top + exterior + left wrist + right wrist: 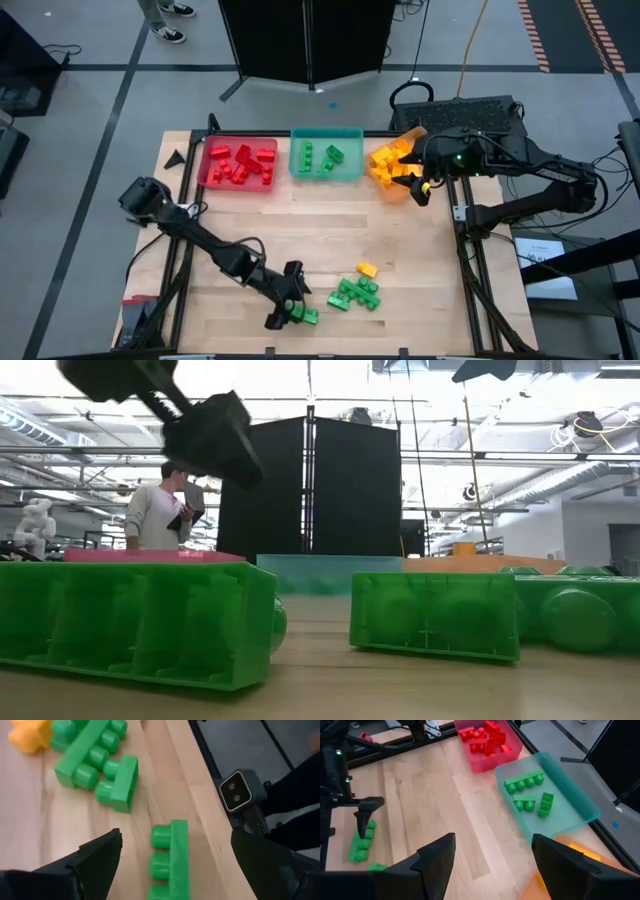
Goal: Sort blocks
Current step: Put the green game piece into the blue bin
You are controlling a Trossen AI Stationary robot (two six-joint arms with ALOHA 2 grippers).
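Down at the near edge of the table, the left end effector hovered with its fingers spread wide, one on each side of a green block lying on the wood and touching neither. Just beside it sat a cluster of loose green blocks with a single yellow block at its far side. Across the table, the right end effector hung over the orange tray, fingers parted and nothing between them. That tray held yellow blocks. The teal tray carried three green blocks, and the red tray was packed with red blocks. Beyond the table, a person stood in the room.
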